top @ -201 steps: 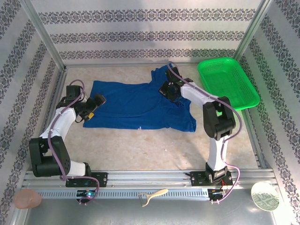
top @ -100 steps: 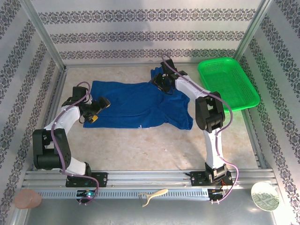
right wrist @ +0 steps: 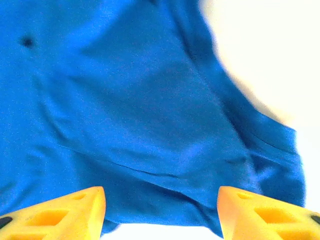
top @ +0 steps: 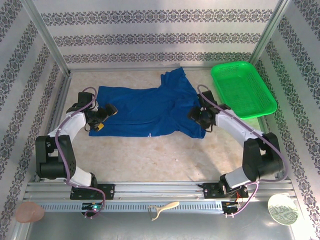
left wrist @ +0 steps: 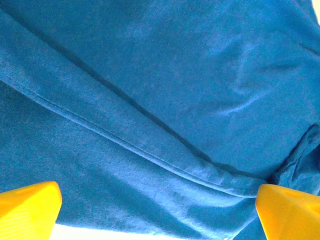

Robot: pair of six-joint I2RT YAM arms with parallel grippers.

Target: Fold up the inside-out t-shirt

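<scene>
**A:** Top external view, biggest thing first: the table (top: pixel 150 155), with the t-shirt (top: pixel 140 110) lying on it to the left of the green basket (top: pixel 242 87). It is mostly flat. One flap reaches up toward the basket's far corner.

**B:** Any fold made?

**A:** None I would call a fold. I judge this to be the laying-out step, since the edge nearest the basket is rumpled.

**B:** And the arms?

**A:** The right gripper (top: pixel 199 116) sits at the shirt's basket-side edge, jaws spread with nothing between them. The left gripper (top: pixel 102 119) is at the end farthest from the basket, jaws wide apart and also empty.

**B:** Touching the cloth?

**A:** No, though the wrist views are close and soft. The yellow fingertips (right wrist: pixel 55 212) are well above the blue fabric.

**B:** Next move?

**A:** Probably each gripper pinches its own edge and draws the cloth smooth before folding. The right one would need to catch that rumpled corner cleanly, through both layers.
</scene>
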